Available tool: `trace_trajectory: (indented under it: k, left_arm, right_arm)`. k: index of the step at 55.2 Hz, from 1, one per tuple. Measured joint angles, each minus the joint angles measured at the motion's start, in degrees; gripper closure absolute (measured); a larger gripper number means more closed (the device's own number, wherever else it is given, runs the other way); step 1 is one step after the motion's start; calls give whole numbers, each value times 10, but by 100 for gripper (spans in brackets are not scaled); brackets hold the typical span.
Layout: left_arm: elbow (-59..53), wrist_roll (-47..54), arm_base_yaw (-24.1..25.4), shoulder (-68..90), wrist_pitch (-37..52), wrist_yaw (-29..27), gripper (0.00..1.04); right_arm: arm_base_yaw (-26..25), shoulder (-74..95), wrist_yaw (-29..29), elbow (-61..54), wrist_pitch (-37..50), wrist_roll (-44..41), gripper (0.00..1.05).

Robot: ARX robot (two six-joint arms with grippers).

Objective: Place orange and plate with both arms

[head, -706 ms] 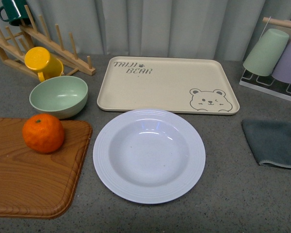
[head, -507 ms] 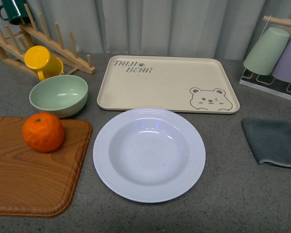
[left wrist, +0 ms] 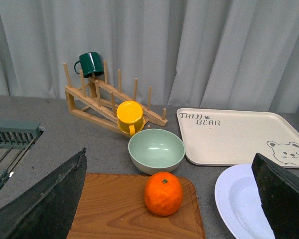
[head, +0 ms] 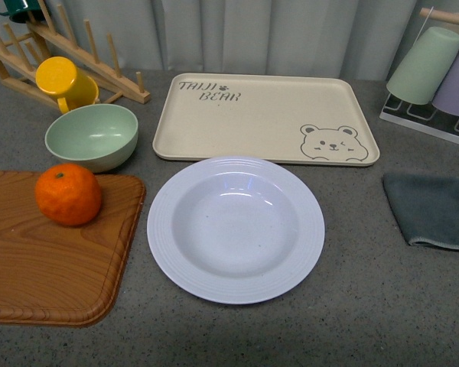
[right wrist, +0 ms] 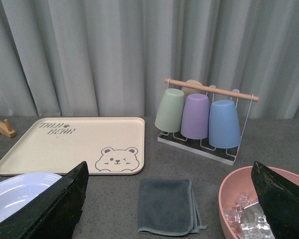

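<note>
1. We find the orange (head: 69, 194) on the wooden board (head: 46, 260) at the left of the worktop (head: 367, 306). It sits near the board's far edge with its stem dot facing up.
2. The plate (head: 236, 229) lies flat on the worktop just right of the board, with a narrow strip of grey surface between them. Its far rim meets the near edge of the bear tray (head: 260, 118) — we cannot tell whether the two touch.
3. Behind the orange, off the board, stands the pale green bowl (head: 92, 136). Beyond it a yellow mug (head: 61, 82) hangs on the wooden rack (head: 99, 69).
4. We see the grippers only from the wrist cameras. The left gripper (left wrist: 168, 157) is open. Its two black fingers (left wrist: 45, 199) are spread wide and hold nothing, and the orange and the green bowl show in the gap beyond them.
5. The right gripper (right wrist: 169, 164) is likewise spread wide and holds nothing. Beyond it we see the grey cloth (right wrist: 167, 205) lying on the worktop and the upturned cups (right wrist: 197, 117) — green, purple and blue — on their stand. To one side sits a pink bowl (right wrist: 234, 191) holding ice cubes, and the plate's edge shows behind one finger.
</note>
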Motion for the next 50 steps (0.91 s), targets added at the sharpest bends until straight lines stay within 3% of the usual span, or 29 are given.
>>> trace_trajectory:
  k: [50]
  left_arm:
    - [0, 0, 0, 0, 0, 0, 6]
  right_arm:
    - [0, 0, 0, 0, 0, 0, 9]
